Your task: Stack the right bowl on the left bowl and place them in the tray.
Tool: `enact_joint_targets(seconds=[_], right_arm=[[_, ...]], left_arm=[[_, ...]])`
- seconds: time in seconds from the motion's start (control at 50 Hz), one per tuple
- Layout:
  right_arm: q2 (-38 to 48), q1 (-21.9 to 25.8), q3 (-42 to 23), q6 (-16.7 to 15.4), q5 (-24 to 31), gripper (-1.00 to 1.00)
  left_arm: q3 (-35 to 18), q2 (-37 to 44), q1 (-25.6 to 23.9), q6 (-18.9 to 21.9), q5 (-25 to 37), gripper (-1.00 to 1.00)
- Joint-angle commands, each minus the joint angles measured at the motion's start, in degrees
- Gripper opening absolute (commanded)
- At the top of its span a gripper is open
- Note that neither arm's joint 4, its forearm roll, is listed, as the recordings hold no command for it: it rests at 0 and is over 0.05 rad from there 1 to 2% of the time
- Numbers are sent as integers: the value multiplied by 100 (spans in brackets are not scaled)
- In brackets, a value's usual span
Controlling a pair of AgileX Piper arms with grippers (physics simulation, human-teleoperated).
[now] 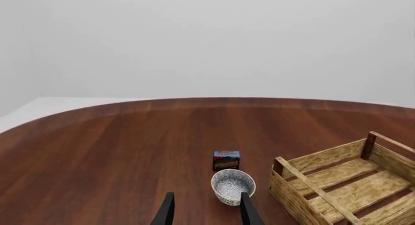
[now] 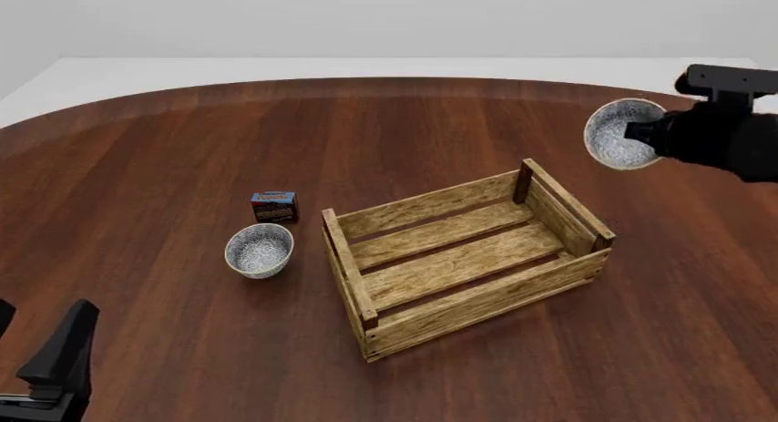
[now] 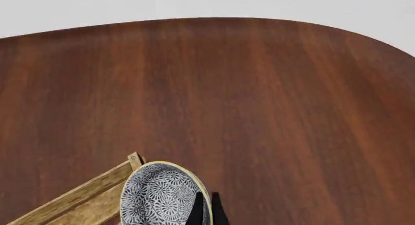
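The left bowl point(image 2: 259, 250), white with a grey pattern, stands on the table to the left of the tray point(image 2: 468, 253), a light-wood slatted crate. In the left wrist view this bowl point(image 1: 232, 186) lies just beyond my open left gripper point(image 1: 207, 213), close to one finger. My left gripper point(image 2: 36, 342) sits low at the near left corner, far from the bowl. The right bowl point(image 2: 620, 133) hangs tilted in the air beyond the tray's far right end, with my right gripper point(image 2: 647, 133) shut on its rim. From the right wrist, that bowl point(image 3: 162, 196) hides part of the tray's corner point(image 3: 84, 198).
A small blue-and-red box point(image 2: 273, 206) stands just behind the left bowl, also seen as the box point(image 1: 226, 160) from the left wrist. The brown table's curved far edge point(image 2: 389, 79) runs across the back.
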Motion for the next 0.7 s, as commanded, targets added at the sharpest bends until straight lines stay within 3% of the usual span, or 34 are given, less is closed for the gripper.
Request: enact_joint_targets(seconds=[0.02, 0.14, 0.24, 0.7], right_arm=[[-842, 457, 318, 141, -36, -100], [-1306, 825, 589, 129, -36, -100], [-1743, 1189, 896, 295, -146, -100], [-2297, 2138, 1738, 684, -849, -100]], left_arm=[[-28, 0, -39, 45, 24, 100], [-69, 0, -57, 78, 58, 100], [-73, 1, -76, 108, 64, 100], [-208, 0, -164, 218, 162, 100]])
